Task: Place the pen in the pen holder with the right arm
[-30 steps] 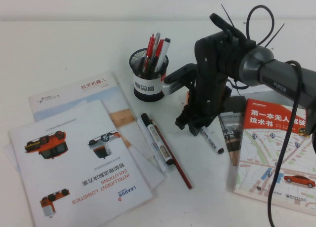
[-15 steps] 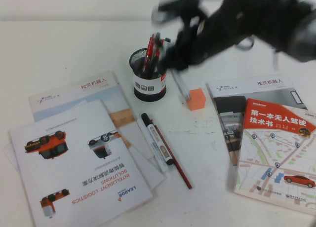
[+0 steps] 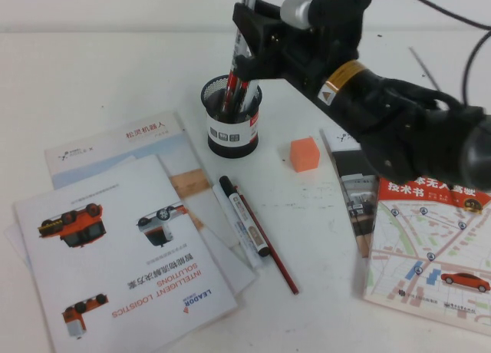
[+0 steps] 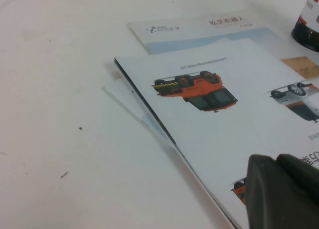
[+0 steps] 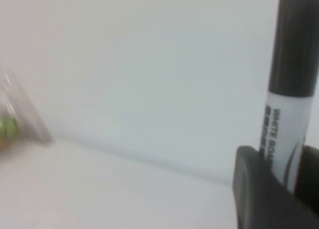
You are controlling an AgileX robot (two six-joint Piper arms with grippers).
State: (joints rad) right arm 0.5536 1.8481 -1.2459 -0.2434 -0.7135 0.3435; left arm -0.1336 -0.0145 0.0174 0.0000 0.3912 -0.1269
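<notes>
Item one, the right gripper (image 3: 247, 32): I see it raised over the back of the table, directly above the pen holder (image 3: 232, 117), clenched on the pen (image 3: 247, 15). The pen stands near upright between the fingers (image 5: 249, 189), black cap uppermost in the right wrist view, its lower end at the holder's mouth among the red pens (image 3: 230, 88) already standing there. Item two, the pen holder: a black mesh cup with a white band, upright beside the brochures (image 3: 115, 238). Item three, the left gripper (image 4: 281, 191): low, off the near side of the brochure stack; I cannot tell its grip. Also listed: an orange cube (image 3: 304, 153), a second white marker (image 3: 244, 215) touching a dark-red pencil (image 3: 268, 242), and a book (image 3: 430, 238).
</notes>
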